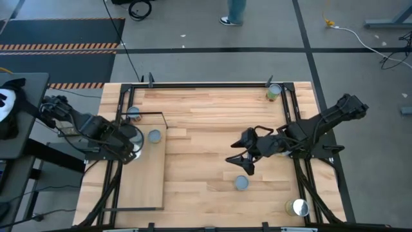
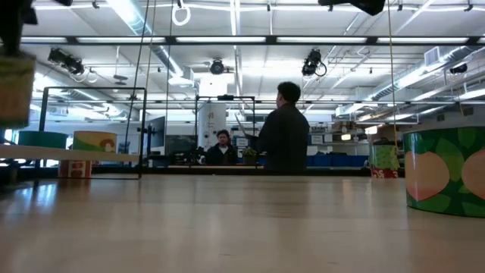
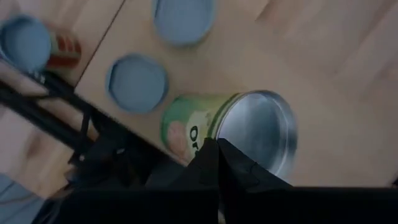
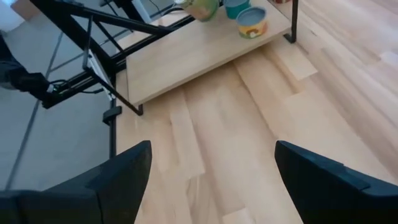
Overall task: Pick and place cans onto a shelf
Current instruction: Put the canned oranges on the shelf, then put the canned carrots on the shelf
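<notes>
The shelf point(image 1: 145, 187) is a light-wood board in a black frame at the table's left. Two cans with pale-blue tops point(image 1: 154, 136) point(image 1: 134, 115) stand on its far part. My left gripper point(image 1: 133, 147) is over the shelf, shut on a green can with a silvery top point(image 3: 249, 130). In the low view that can point(image 2: 15, 87) hangs above the shelf level. My right gripper point(image 1: 242, 158) is open and empty above the table's middle right, just beyond a blue-topped can point(image 1: 241, 183). Its fingers show wide apart in the right wrist view point(image 4: 211, 180). My left gripper holds the green can where its side meets the silvery rim point(image 3: 214, 134), coming almost straight down from above. The dark fingers point(image 3: 211, 165) cover the place of contact itself. The can looks lifted clear of the shelf board point(image 3: 323, 50) and tilted.
A green can point(image 1: 275, 91) stands at the far right corner and a silvery-topped can point(image 1: 297, 207) at the near right; the latter looms large in the low view point(image 2: 447, 171). People stand in the room beyond the table point(image 2: 282, 129). Bare wood lies between shelf and right arm.
</notes>
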{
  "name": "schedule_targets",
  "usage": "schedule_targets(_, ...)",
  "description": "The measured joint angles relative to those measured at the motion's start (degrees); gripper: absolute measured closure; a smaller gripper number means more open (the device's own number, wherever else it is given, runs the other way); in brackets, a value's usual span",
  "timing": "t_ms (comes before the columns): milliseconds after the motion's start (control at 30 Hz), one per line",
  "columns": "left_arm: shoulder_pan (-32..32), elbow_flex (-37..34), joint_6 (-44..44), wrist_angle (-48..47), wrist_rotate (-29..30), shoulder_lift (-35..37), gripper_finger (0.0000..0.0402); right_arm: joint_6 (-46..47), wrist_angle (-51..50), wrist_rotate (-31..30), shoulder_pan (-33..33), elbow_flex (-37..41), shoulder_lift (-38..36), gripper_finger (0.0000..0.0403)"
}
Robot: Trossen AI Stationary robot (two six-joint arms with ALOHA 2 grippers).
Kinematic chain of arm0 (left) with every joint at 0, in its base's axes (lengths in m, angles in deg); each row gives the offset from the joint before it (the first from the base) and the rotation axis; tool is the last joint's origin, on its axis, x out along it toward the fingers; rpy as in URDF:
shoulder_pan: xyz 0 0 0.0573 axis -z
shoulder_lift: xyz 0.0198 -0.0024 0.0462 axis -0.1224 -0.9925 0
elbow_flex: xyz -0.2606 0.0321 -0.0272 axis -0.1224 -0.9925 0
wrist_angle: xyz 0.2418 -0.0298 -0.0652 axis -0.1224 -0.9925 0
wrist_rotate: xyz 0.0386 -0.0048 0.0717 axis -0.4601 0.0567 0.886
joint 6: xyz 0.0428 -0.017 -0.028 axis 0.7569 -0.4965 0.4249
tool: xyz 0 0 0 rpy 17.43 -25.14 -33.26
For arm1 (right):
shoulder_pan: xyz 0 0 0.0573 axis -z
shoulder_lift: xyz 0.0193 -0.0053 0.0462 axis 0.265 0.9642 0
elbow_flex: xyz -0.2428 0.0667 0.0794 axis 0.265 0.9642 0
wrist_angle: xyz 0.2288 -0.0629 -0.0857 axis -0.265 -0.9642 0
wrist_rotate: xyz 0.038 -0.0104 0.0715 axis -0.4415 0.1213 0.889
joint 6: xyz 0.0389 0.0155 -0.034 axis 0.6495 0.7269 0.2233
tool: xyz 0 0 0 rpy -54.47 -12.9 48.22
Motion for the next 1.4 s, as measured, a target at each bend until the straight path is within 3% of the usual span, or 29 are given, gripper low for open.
schedule_targets(433, 0.0, -12.9, -1.6, 5.2, -2.6, 7.6, 0.0401, 5.4, -0.1, -2.9, -2.4, 0.0, 0.0, 0.0055)
schedule_targets(1100, 0.0, -10.0, -1.8, 0.7, -3.8, 7.5, 0.0392, 5.0, -0.2, -2.9, -2.3, 0.0, 0.0, 0.0055)
schedule_targets(1400, 0.0, -10.0, -2.8, 0.6, -3.2, 7.5, 0.0330, 5.6, -5.8, 3.2, -2.1, 0.0, 0.0, 0.0055)
